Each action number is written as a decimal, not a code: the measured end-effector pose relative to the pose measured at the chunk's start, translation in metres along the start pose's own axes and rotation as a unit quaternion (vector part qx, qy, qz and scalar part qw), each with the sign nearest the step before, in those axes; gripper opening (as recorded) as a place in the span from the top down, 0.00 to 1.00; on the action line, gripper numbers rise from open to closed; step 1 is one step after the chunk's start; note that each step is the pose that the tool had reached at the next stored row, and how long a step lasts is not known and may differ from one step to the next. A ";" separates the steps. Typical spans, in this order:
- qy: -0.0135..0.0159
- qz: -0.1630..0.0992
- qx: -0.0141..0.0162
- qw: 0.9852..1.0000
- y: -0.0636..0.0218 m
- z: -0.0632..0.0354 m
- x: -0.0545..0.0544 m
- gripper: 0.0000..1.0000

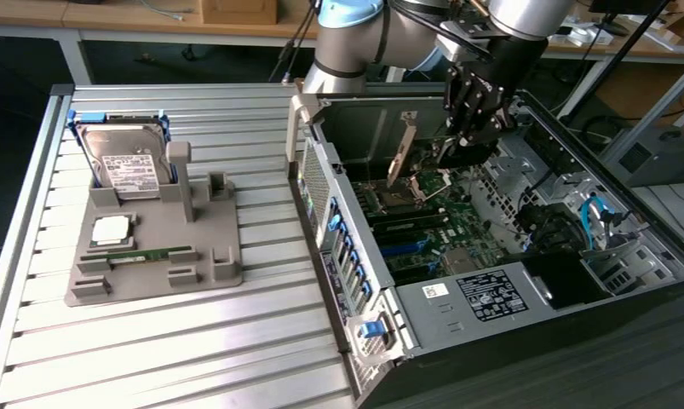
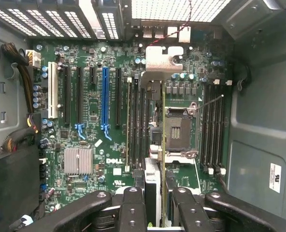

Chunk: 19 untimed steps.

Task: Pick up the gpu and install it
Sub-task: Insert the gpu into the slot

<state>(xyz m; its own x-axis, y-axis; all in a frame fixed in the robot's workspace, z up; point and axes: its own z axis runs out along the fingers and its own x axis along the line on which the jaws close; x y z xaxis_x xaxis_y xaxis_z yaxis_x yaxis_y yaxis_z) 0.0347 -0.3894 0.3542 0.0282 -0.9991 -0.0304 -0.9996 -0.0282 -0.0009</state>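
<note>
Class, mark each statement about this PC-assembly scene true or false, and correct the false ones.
1. The gripper grips the gpu over the motherboard. True.
2. The hard drive sits inside the computer case. False: it stands in the grey holder outside it.
3. The computer case is open, its motherboard exposed. True.
4. The gpu is seated in the blue slot. False: that slot is empty.
</note>
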 end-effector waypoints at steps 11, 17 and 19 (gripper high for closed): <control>0.001 0.000 0.000 1.000 0.0000 0.0086 0.001 0.73; 0.001 0.000 0.000 1.000 0.0001 0.0156 0.002 0.73; 0.002 0.000 0.000 1.000 0.0001 0.0188 0.002 0.73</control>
<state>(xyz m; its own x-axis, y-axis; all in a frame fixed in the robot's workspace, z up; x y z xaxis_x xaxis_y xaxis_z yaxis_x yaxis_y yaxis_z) 0.0347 -0.3912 0.3354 0.0283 -0.9992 -0.0267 -0.9996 -0.0282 -0.0008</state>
